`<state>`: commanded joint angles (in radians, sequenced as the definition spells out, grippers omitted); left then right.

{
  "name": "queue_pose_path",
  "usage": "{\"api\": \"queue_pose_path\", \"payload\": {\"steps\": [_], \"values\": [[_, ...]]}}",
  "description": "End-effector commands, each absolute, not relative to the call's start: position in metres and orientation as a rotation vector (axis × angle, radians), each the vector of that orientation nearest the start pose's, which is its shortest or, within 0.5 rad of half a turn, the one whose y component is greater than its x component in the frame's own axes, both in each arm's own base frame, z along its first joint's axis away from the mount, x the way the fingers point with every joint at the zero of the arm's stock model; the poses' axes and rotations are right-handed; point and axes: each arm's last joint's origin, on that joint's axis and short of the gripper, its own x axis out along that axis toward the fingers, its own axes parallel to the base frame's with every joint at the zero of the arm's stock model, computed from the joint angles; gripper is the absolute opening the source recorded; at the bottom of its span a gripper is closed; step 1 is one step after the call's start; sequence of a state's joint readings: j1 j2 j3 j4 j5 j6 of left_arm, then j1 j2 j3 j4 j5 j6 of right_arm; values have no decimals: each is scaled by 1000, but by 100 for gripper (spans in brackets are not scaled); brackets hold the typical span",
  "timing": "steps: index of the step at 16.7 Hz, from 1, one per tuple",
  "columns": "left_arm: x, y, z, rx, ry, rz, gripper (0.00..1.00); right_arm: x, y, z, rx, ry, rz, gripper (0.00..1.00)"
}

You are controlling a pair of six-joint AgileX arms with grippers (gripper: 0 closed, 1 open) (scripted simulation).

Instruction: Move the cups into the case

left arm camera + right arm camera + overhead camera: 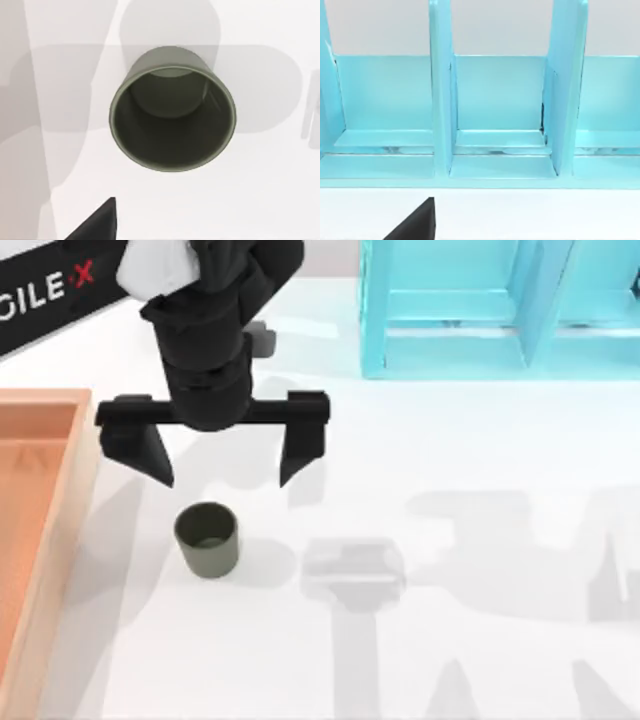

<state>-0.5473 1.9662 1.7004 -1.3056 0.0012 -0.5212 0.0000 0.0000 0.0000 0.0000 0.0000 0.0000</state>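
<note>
A short, wide olive-green cup [208,538] stands upright on the white table, a little right of the case [78,495], whose orange-tan wood runs along the left edge. My left gripper [228,480] hangs just behind the cup, open wide, with nothing between its dark fingers. The left wrist view looks straight down into the empty cup [172,117], and one fingertip [97,225] shows beside it. In the right wrist view, one dark fingertip [417,222] of my right gripper sits far to the side, facing the shelf.
A cyan shelf unit [470,310] with upright dividers [440,90] stands at the back right of the table. White tabletop stretches right of the cup and toward the front edge.
</note>
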Motion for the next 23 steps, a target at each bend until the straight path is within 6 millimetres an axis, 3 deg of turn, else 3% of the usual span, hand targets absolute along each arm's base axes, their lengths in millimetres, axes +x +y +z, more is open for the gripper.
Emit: {"api": "queue_pose_path", "payload": {"steps": [5, 14, 19, 23], "values": [[327, -193, 228, 17, 1573, -15, 100, 106, -1, 160, 0, 0, 0, 100], [327, -194, 142, 15, 1570, -16, 100, 106, -1, 160, 0, 0, 0, 100], [326, -194, 138, 16, 1571, -15, 100, 106, -1, 160, 0, 0, 0, 100], [326, -194, 138, 16, 1571, -15, 70, 106, -1, 160, 0, 0, 0, 100]]}}
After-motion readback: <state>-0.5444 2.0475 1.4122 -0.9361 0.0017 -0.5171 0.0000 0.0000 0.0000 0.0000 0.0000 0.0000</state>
